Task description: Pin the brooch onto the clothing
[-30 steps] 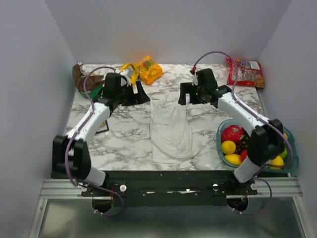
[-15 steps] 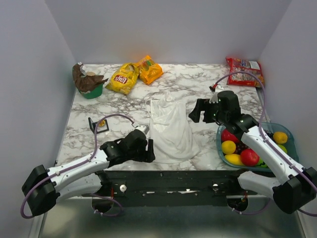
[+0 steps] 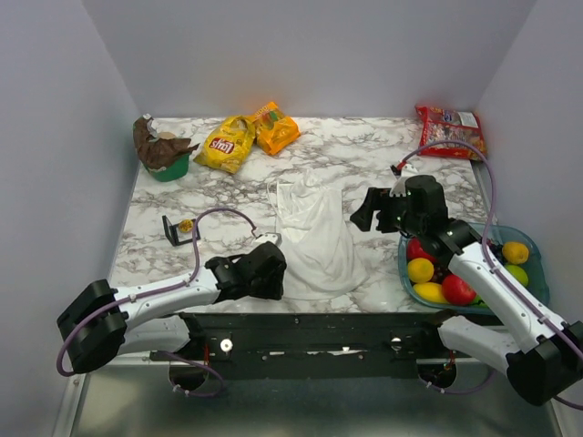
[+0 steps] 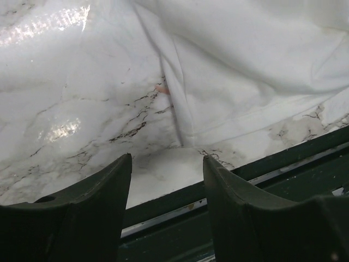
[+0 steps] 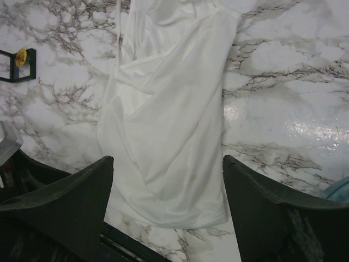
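The white clothing [image 3: 314,232] lies crumpled in the middle of the marble table [image 3: 228,196]. The brooch [image 3: 186,224], a tiny gold disc, rests on a small black square frame [image 3: 176,231] to its left, and shows in the right wrist view as the brooch [image 5: 21,56]. My left gripper [image 3: 276,273] hovers low at the garment's near-left corner, by the table's front edge. Its jaws are partly open around nothing [image 4: 166,164], and the clothing [image 4: 245,71] lies just ahead. My right gripper [image 3: 360,214] hangs wide open to the right of the garment, above the bare marble.
A blue bowl [image 3: 541,273] of fruit stands at the near right, under my right arm. Two chip bags [image 3: 223,144] lie at the back, a red snack bag [image 3: 450,130] at the back right, and a green cup [image 3: 167,167] at the back left.
My left arm swung from the back left down to the front edge beside the garment, and its jaws narrowed. My right arm drew back from the far middle to the garment's right side.
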Controlling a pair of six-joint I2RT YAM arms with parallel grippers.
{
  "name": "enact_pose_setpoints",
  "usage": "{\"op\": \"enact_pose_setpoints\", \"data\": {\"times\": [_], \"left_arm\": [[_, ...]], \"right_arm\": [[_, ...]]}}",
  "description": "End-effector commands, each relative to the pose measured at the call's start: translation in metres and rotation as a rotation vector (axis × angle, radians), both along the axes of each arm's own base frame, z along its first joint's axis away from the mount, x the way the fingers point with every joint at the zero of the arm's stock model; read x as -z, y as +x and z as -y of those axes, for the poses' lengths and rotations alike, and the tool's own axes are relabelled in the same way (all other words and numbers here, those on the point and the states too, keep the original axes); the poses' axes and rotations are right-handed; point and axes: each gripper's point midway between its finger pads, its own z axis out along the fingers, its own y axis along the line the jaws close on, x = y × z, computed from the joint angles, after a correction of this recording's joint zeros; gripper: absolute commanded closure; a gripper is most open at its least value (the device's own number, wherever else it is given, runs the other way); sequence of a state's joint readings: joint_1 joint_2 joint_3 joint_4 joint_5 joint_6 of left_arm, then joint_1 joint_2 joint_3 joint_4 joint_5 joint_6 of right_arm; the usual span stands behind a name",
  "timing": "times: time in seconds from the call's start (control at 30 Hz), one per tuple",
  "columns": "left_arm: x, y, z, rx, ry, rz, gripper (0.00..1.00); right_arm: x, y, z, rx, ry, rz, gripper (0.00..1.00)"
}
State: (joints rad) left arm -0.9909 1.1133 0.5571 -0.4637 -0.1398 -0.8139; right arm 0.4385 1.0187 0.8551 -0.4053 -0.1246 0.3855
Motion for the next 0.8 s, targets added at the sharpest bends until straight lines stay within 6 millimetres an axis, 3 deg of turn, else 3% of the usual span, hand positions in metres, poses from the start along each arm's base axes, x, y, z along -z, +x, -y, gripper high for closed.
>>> {"op": "enact_pose_setpoints", "data": {"times": [0.0, 0.53, 0.67, 0.77], "left_arm": [[-0.006, 0.013, 0.021, 0.000, -0.042, 0.037, 0.39], [0.013, 0.004, 0.037, 0.055, -0.035, -0.008, 0.49], [0.019, 0.002, 0.035, 0.049, -0.025, -0.021, 0.61], [0.019, 0.002, 0.031, 0.042, -0.016, -0.014, 0.76]], "right_arm": [[-0.001, -0.003, 0.001, 0.005, 0.014, 0.011, 0.13], [0.003, -0.008, 0.004, 0.016, 0.014, 0.006, 0.14], [0.004, -0.008, 0.004, 0.016, 0.013, 0.005, 0.15], [0.003, -0.009, 0.005, 0.015, 0.015, 0.007, 0.15]]}}
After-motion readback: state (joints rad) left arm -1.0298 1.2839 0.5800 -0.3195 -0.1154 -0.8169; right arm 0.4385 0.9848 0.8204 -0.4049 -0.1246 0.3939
